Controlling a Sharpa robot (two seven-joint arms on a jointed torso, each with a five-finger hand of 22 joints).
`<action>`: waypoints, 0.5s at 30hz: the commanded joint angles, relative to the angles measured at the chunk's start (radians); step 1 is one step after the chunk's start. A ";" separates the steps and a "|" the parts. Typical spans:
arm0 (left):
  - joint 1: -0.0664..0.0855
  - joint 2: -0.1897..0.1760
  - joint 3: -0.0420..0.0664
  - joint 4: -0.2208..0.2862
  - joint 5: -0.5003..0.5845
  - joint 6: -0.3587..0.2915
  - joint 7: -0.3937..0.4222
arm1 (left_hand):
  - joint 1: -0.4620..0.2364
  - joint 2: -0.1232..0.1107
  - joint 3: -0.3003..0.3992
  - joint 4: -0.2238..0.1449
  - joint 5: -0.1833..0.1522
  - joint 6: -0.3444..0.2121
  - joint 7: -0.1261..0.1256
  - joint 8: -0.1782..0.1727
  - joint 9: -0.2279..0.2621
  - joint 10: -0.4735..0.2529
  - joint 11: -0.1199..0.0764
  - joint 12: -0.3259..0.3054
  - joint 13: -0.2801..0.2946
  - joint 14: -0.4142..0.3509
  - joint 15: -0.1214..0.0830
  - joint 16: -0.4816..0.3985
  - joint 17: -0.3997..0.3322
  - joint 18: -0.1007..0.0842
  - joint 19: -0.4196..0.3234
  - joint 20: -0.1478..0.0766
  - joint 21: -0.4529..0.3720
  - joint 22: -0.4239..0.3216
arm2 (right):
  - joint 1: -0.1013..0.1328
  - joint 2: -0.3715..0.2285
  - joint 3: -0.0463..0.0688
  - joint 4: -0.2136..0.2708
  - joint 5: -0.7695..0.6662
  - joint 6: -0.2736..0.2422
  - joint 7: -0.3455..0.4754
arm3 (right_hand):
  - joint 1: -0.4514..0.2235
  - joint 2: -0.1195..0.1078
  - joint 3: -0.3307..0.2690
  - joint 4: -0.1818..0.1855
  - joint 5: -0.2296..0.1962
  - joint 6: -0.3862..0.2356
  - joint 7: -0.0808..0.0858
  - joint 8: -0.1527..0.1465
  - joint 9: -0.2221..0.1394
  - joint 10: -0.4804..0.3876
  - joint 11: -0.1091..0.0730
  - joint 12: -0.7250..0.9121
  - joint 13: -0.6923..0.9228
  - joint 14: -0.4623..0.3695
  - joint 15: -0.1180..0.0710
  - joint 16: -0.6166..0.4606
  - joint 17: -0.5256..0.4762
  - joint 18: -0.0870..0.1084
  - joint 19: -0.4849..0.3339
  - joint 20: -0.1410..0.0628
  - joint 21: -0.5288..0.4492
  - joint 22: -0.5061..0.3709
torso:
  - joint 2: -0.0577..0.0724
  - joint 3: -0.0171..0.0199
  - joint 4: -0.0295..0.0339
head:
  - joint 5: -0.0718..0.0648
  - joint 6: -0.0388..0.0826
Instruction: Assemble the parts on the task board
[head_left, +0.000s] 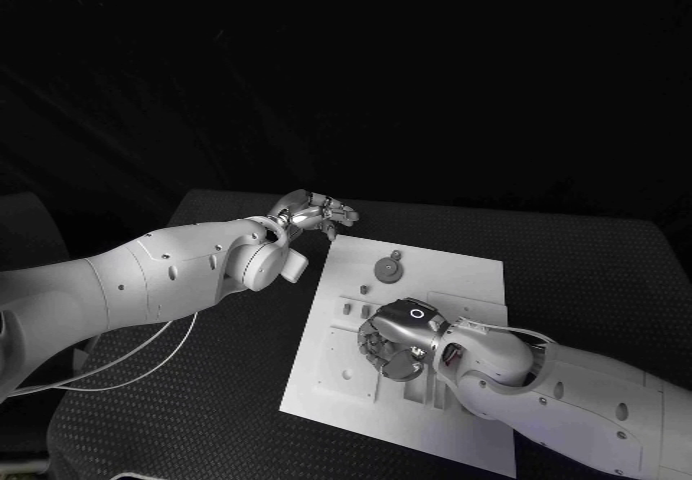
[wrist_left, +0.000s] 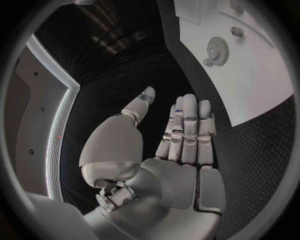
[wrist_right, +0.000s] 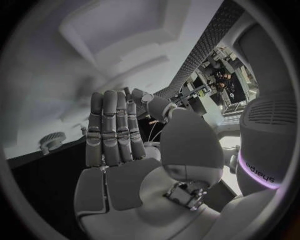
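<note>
Your right hand (head_left: 400, 338) hovered over the task board's (head_left: 462, 280) middle, fingers (wrist_right: 112, 130) curled and pressed together, holding nothing. Your left hand (head_left: 309, 214) hung off the board's far left corner, fingers (wrist_left: 187, 125) together, thumb apart, empty. A grey gear part (head_left: 388, 267) lay near the board's far edge.

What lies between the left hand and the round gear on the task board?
In the head view, only bare surface: a strip of black table and the white task board edge separate the left hand from the gear.
</note>
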 joint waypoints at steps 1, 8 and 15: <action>0.002 0.001 0.001 0.005 0.006 0.013 0.006 | 0.003 0.007 -0.004 0.004 -0.003 -0.004 0.004 0.000 -0.001 -0.002 0.001 0.004 -0.001 0.006 0.001 0.000 0.001 0.012 -0.001 -0.014 -0.006 -0.001 | -0.004 0.004 -0.005 -0.002 -0.020 0.036 -0.009 | -0.002 0.009 -0.004 -0.004 0.006 0.002 0.001 -0.005 0.000 0.006 0.002 -0.007 -0.001 0.005 -0.001 -0.004 0.001 0.008 0.005 0.002 0.006 0.001 | 0.000 -0.0009 0.0001 | 0.000 -0.001; 0.002 0.001 0.001 0.005 0.006 0.014 0.005 | 0.003 0.007 -0.004 0.004 -0.003 -0.005 0.004 0.000 -0.001 -0.003 0.002 0.004 -0.001 0.006 0.001 0.000 0.001 0.012 -0.001 -0.014 -0.006 -0.001 | -0.004 0.008 -0.007 -0.004 -0.025 0.042 -0.019 | -0.003 0.009 -0.005 -0.004 0.007 0.002 0.001 -0.006 0.001 0.006 0.002 -0.008 0.001 0.005 -0.001 -0.005 0.002 0.008 0.004 0.002 0.007 0.001 | 0.000 -0.0002 0.0002 | -0.001 -0.002; 0.004 0.001 0.001 0.007 0.006 0.015 0.005 | 0.003 0.007 -0.004 0.005 -0.003 -0.005 0.004 0.000 -0.001 -0.003 0.002 0.004 -0.001 0.006 0.001 0.000 0.002 0.012 -0.001 -0.014 -0.006 -0.001 | -0.004 0.016 -0.008 -0.012 -0.041 0.072 -0.042 | -0.006 0.011 -0.005 -0.003 -0.001 -0.002 0.003 -0.010 0.002 0.002 0.004 -0.016 0.004 0.001 0.001 -0.013 0.005 0.008 -0.002 0.005 0.004 0.001 | 0.000 -0.0003 -0.0009 | -0.003 -0.002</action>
